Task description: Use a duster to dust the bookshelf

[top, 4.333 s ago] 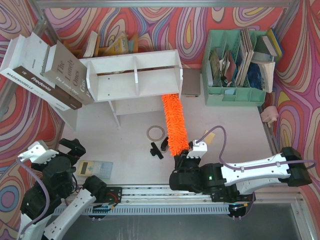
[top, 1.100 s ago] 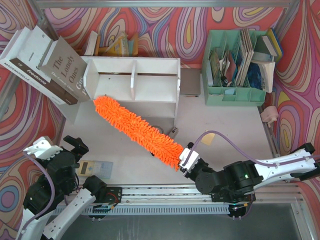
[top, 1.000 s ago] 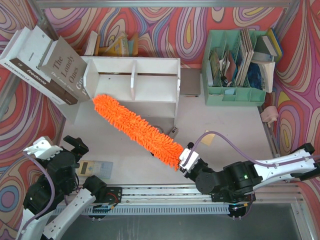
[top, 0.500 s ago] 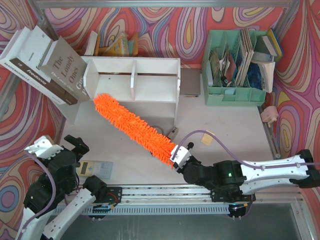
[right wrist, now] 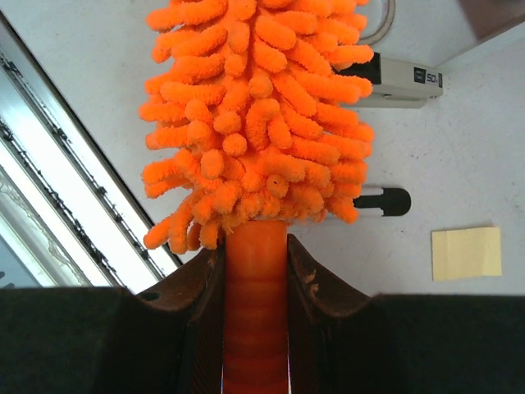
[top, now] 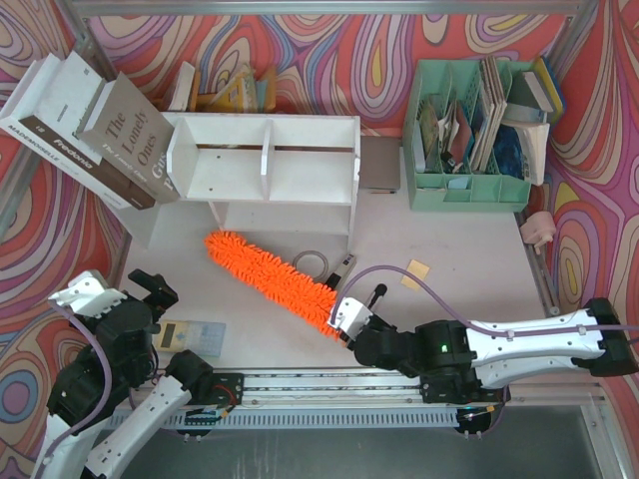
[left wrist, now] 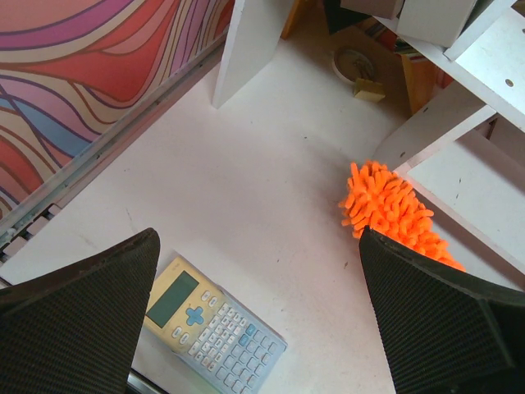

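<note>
The white bookshelf point(top: 300, 175) stands at the back of the table, its panels also showing in the left wrist view point(left wrist: 489, 59). The fluffy orange duster point(top: 268, 276) lies slanted over the table in front of it, tip to the left, apart from the shelf. My right gripper point(top: 345, 320) is shut on the duster's orange handle point(right wrist: 255, 328), just below the fluffy head point(right wrist: 258, 107). My left gripper point(left wrist: 262, 328) hangs open at the near left, nothing between its fingers point(left wrist: 78, 320). The duster's tip point(left wrist: 384, 205) shows ahead of it.
A calculator point(top: 190, 337) lies under the left gripper. Large books point(top: 90, 140) lean at the shelf's left. A mint-green organizer point(top: 469, 140) stands at the back right. A ring point(top: 314, 259), a small tool point(top: 344, 267) and a yellow note point(top: 412, 272) lie by the duster.
The duster has come away from the shelf's lower left and moved toward the near edge. The right gripper turned with it. The left arm stayed put.
</note>
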`<state>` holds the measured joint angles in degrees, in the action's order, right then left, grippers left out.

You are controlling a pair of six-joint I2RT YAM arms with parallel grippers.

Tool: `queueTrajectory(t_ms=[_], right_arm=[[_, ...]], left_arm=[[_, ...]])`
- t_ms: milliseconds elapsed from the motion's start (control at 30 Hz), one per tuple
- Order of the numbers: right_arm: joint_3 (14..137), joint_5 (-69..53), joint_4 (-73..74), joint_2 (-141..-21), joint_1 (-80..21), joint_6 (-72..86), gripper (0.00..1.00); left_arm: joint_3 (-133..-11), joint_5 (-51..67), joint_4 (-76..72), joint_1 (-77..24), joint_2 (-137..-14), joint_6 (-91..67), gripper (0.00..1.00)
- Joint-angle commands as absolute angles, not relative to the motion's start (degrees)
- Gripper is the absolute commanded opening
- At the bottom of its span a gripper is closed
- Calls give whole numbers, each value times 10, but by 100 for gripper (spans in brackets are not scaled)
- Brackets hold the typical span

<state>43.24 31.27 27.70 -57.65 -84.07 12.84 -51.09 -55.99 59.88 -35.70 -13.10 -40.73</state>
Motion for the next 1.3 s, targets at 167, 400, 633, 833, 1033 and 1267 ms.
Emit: queueTrajectory(t_ms=[167, 400, 633, 833, 1033, 1267], right_arm=[[474, 367, 265, -547, -836, 112, 0], [505, 367, 250, -545, -836, 69, 0], [465, 348, 253, -562, -833, 101, 0], [451, 315, 252, -603, -812, 114, 0], [462, 306, 249, -635, -790, 102, 0], [496, 323, 247, -593, -784, 66, 0]], left_arm=[[-506, -570, 602, -359, -127, -405, 98], [-506, -571, 604, -359, -127, -407, 98], [-506, -572, 603, -359, -123, -407, 98], [-506, -570, 603, -359, -131, -405, 98], [-507, -572, 605, -359, -123, -409, 98], [-505, -571, 602, -359, -121, -407, 98]])
